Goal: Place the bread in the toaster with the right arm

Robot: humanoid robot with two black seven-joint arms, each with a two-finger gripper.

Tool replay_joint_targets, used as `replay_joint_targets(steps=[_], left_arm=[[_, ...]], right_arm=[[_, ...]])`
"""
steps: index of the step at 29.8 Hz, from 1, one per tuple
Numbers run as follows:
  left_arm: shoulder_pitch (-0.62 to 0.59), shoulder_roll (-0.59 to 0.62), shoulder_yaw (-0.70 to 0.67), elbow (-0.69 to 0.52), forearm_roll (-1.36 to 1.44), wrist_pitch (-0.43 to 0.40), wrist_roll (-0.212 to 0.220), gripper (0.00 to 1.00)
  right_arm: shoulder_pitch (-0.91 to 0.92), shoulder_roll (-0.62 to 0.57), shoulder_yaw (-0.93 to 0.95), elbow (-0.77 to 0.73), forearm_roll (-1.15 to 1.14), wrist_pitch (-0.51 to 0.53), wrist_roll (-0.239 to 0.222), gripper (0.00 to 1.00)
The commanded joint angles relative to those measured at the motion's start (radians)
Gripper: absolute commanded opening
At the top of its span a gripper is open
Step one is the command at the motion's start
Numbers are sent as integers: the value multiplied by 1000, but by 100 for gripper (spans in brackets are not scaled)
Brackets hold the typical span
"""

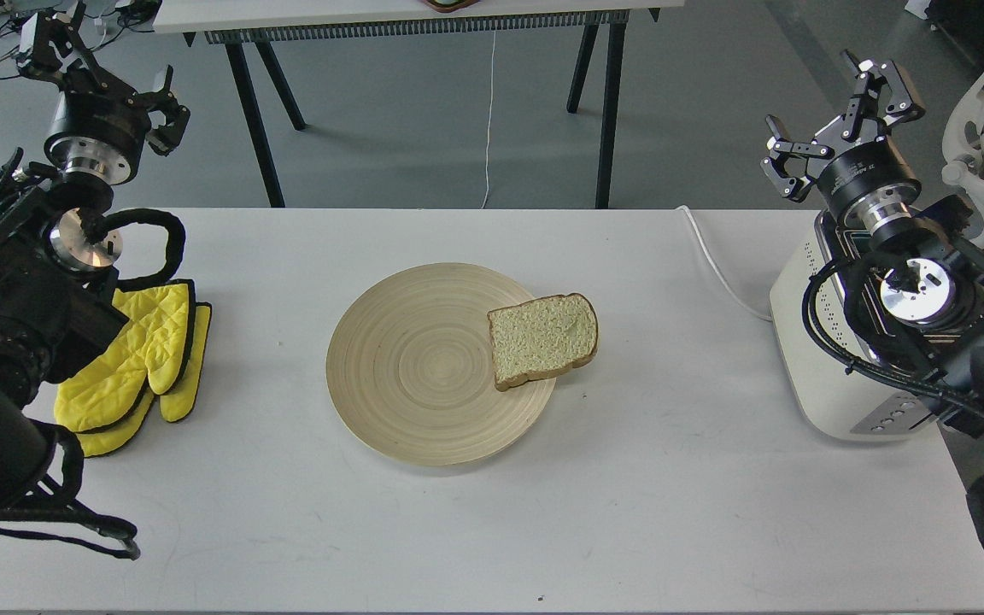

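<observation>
The right gripper hovers with fingers spread and empty above the toaster at the table's right edge, ready to reach left. The bread overhangs the right rim of the plate, an easy edge to pinch. The left gripper waits, fingers apart, far left.

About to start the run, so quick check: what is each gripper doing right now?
Left gripper: open, holding nothing, raised off the table.
Right gripper: open, holding nothing, up above the toaster.
</observation>
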Motion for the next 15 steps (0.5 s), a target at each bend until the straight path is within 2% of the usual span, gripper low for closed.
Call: replay_joint_targets(steps=[1,6,12,15], left_arm=[[2,0,1,0,1,0,1,100],[2,2,1,0,1,0,1,100],[2,-6,-3,0,-2,0,-6,100],[2,-6,-7,0,-4,0,-6,100]], right_arm=[[2,4,-8,4,-2,-8,0,99],[5,-8,-19,87,-14,-47,-1,99],[44,-127,-107,296,-77,-187,-26,99],[84,-154,-201,349,-152,-239,-34,99]])
